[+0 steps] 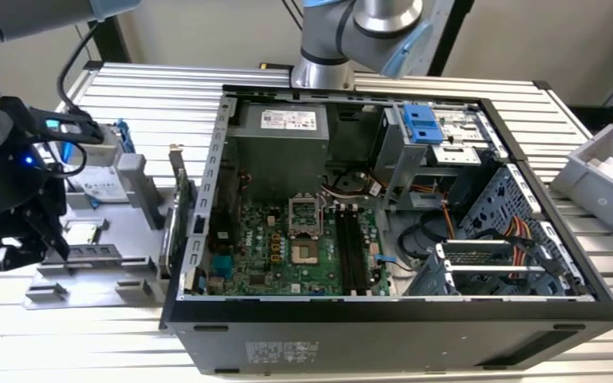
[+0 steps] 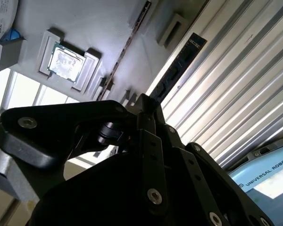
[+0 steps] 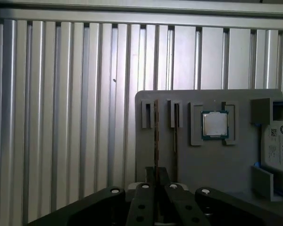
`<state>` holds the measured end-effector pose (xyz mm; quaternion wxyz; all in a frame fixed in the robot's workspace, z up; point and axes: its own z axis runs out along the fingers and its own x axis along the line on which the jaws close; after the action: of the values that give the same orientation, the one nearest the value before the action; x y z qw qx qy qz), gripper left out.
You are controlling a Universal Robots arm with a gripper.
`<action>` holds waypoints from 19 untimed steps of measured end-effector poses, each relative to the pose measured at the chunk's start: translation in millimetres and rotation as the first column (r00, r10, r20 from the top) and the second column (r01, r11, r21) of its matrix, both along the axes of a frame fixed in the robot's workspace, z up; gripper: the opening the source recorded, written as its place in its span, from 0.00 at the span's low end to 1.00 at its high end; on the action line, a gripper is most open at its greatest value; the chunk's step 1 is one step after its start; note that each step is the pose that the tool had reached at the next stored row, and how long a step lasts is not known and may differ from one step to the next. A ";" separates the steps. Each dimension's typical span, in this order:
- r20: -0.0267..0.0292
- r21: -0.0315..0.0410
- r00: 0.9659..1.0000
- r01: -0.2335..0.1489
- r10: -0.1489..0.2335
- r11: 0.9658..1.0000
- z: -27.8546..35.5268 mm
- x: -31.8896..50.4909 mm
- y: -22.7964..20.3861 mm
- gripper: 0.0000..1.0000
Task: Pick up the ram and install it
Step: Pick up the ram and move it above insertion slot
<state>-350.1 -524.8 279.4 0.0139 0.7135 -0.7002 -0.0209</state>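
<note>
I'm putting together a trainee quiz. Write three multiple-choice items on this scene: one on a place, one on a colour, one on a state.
1. Where is the gripper?
A. over the parts tray
B. on the floor
C. inside a drawer

2. What colour is the parts tray?
A. red
B. grey
C. yellow

3. How is the computer case?
A. closed
B. upside down
C. open

Answers:
1 A: in the exterior view the gripper hangs over the tray, by the ram.
2 B: the tray looks grey in both wrist views.
3 C: the motherboard lies exposed.
</note>
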 end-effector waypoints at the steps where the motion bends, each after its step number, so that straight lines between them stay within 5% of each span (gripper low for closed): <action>1: 0.000 0.000 1.000 0.000 0.000 1.000 1.2 0.0 0.0 0.00; 19: 0.000 0.000 1.000 0.000 0.000 1.000 29.4 0.0 0.0 0.00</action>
<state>-350.1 -524.8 308.7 0.0140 0.7135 -0.7002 -0.0209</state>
